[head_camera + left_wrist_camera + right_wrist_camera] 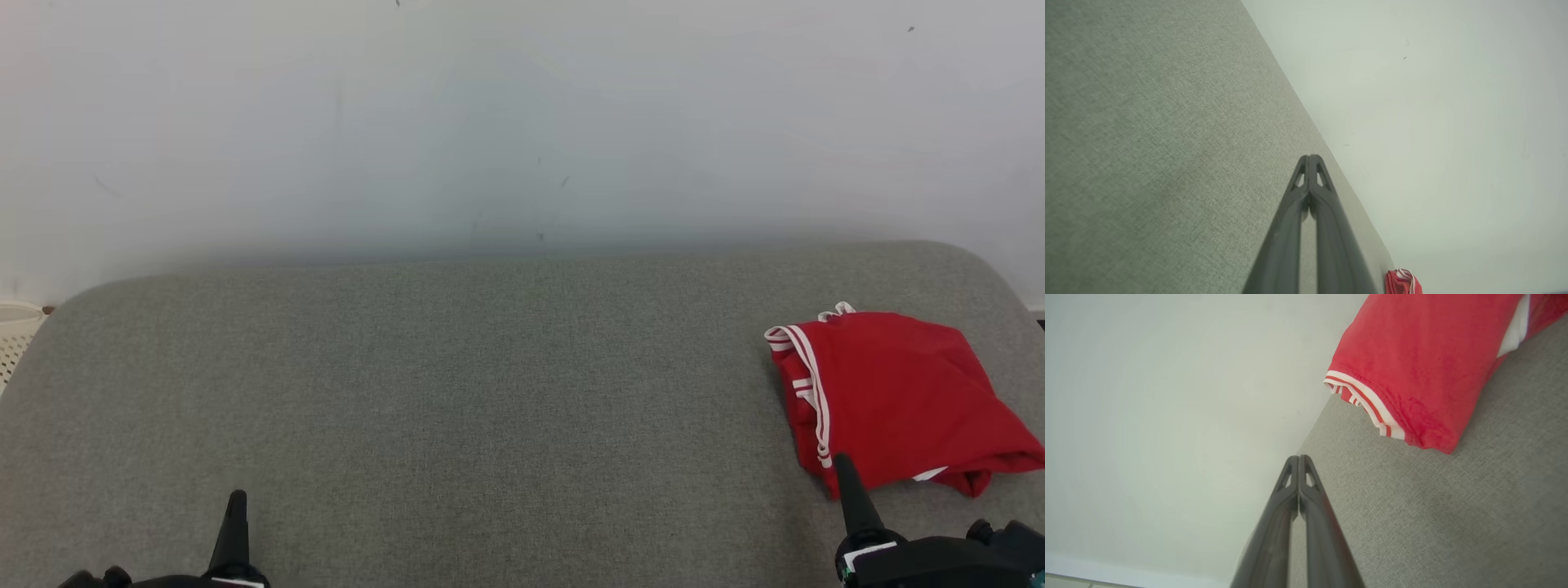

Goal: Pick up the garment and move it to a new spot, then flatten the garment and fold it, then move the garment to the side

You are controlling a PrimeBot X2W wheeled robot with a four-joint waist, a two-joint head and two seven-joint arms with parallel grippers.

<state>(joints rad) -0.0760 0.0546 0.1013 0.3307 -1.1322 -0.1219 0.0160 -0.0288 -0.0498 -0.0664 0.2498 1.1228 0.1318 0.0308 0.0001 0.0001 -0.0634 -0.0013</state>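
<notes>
We list: garment (890, 400), folded, at the cushion's (457, 392) right end. Left gripper (237, 496) pressed together, well apart from it; right gripper (842, 462) likewise, near it. Head view adds a basket (16, 331); right wrist view, the hem (1367, 404) up close.

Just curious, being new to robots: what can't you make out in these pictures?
Red garment: folded on itself, so its type and underside are hidden, head view.
Same garment, left wrist view: tiny, cut by the bottom edge.
Pale perforated object: cut by head view's left edge.
</notes>
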